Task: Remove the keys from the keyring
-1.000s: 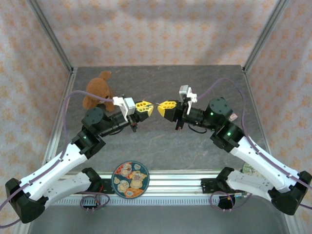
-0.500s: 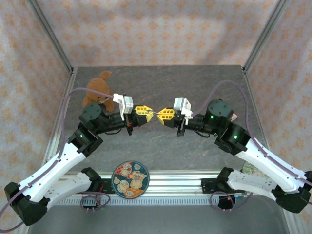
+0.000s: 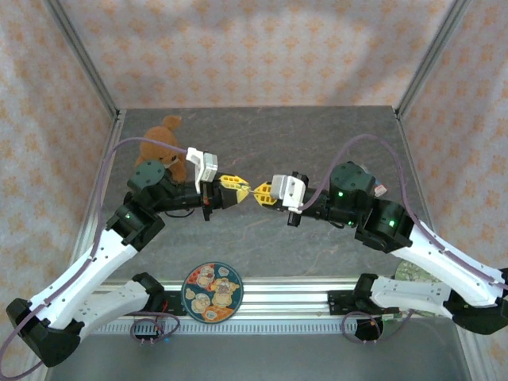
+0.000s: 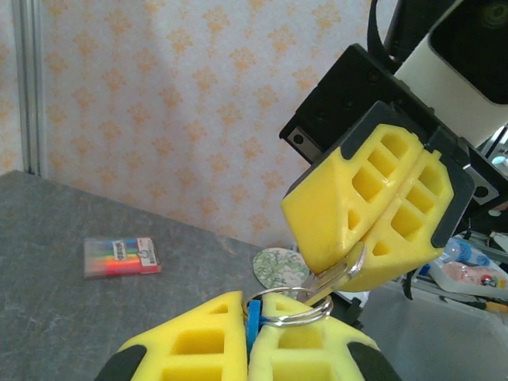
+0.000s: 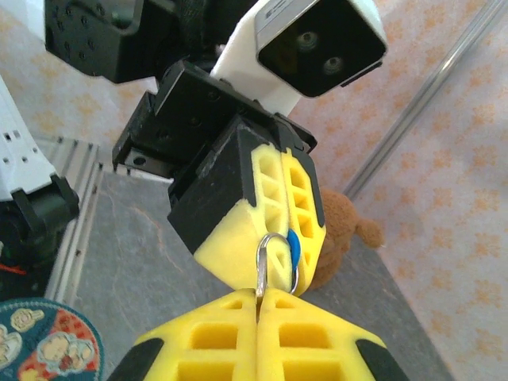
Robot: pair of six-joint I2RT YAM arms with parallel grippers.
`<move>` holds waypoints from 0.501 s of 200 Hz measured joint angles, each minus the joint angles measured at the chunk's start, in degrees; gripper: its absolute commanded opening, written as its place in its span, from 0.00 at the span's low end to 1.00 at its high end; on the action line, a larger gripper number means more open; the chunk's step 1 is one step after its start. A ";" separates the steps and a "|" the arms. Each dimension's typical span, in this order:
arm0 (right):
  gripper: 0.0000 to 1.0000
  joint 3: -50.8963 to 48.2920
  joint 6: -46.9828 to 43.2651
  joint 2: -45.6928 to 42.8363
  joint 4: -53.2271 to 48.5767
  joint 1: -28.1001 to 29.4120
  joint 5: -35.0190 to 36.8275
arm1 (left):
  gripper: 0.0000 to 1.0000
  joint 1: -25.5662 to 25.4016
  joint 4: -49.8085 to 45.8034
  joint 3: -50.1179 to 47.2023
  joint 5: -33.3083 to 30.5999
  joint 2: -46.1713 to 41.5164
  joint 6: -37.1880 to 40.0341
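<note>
**Both arms meeting in mid-air above the table (image 3: 317, 135).** Your left gripper (image 3: 236, 185) is clamped on the keyring (image 4: 295, 315), with a blue tag (image 4: 252, 324) showing between its fingers. Your right gripper (image 3: 267, 192) is closed on a silvery key (image 4: 340, 276) where it meets that ring. The yellow fingertips of the two grippers nearly touch, so each pair hides part of the ring. Around you are a teddy bear (image 3: 161, 145) just behind the left arm and a round patterned plate (image 3: 212, 292) at the near edge. A pack of coloured markers (image 4: 121, 255) and a patterned disc (image 4: 276, 266) lie on the table.
</note>
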 measured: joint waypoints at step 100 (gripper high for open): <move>0.00 11.91 -9.27 6.71 -12.28 7.30 10.10 | 0.00 2.12 -9.03 4.94 4.74 1.01 0.11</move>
